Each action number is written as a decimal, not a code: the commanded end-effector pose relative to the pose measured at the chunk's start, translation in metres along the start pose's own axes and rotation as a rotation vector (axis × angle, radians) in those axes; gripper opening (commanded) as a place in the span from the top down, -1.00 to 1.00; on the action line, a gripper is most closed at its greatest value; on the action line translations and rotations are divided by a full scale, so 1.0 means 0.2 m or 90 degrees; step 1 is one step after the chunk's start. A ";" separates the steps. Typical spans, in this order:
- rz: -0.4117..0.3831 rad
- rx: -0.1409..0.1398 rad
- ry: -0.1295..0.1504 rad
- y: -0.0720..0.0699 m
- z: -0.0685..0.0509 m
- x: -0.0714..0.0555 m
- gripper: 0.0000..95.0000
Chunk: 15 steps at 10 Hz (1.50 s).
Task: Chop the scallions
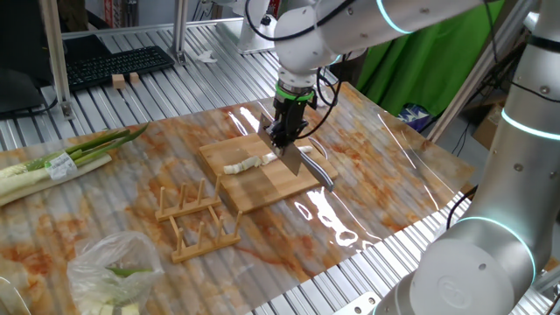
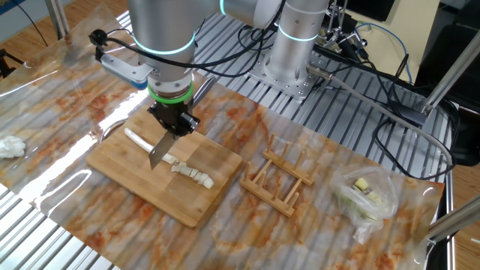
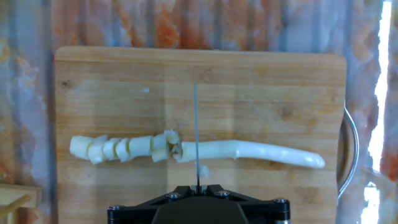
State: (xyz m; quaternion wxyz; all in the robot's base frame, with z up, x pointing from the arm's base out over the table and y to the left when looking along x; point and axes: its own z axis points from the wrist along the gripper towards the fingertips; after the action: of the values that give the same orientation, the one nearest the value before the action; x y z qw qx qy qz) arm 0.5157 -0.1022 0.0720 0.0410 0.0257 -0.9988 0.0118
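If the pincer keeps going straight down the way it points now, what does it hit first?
Most likely the scallions: the knife blade held in the pincer lines up just right of the last cut. Below lies the wooden board. The blade's height is unclear.

**Cream on honey-brown**

Pale cream-white scallions [image 3: 205, 151] on a honey-tan, fine-grained wooden board [image 3: 261, 93]. Under it, a glossy sheet [image 2: 315, 225] marbled rusty orange over grey. Far right, a bright green cloth [image 1: 420, 61].
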 end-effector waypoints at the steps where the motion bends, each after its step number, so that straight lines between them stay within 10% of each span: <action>1: 0.002 -0.003 -0.003 0.00 0.02 -0.01 1.00; 6: -0.003 -0.009 -0.037 0.04 0.32 -0.07 1.00; 15: 0.013 -0.008 -0.001 -0.02 0.04 0.01 1.00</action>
State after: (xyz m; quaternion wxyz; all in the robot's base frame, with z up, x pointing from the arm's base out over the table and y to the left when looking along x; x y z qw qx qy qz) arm 0.5080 -0.1062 0.0689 0.0368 0.0155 -0.9992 0.0074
